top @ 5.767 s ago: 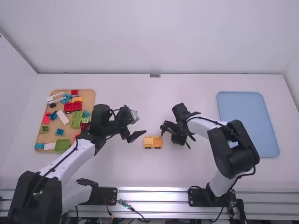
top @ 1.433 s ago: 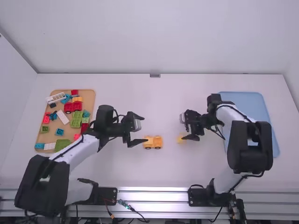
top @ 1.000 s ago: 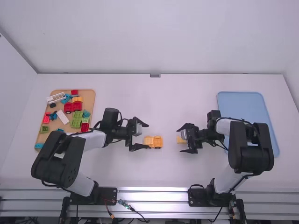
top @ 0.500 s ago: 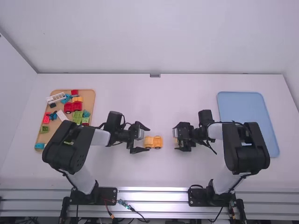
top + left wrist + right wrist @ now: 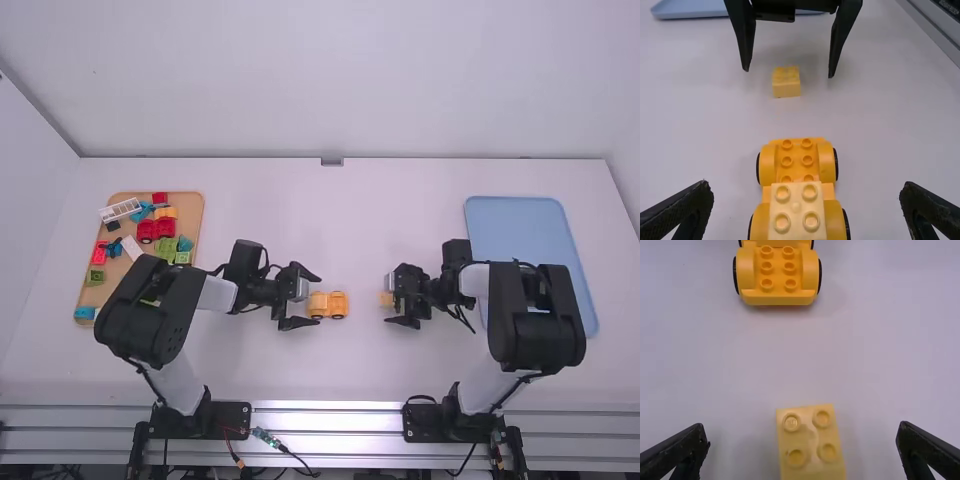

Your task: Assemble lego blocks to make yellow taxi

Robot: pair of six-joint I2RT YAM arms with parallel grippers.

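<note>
I'd call the taxi (image 5: 328, 304) partly built, its orange wheeled base (image 5: 796, 160) on the worktop (image 5: 330, 370) bearing one yellow block (image 5: 796, 206) partly within the wide-open, empty left claw (image 5: 806, 186), while a loose block (image 5: 810, 442), probably left to add, sits ungripped between the right claw (image 5: 803, 427)'s widely parted fingers.

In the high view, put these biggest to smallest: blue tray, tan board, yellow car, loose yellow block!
1. Blue tray and tan board: too alike to rank
2. Yellow car
3. Loose yellow block
</note>
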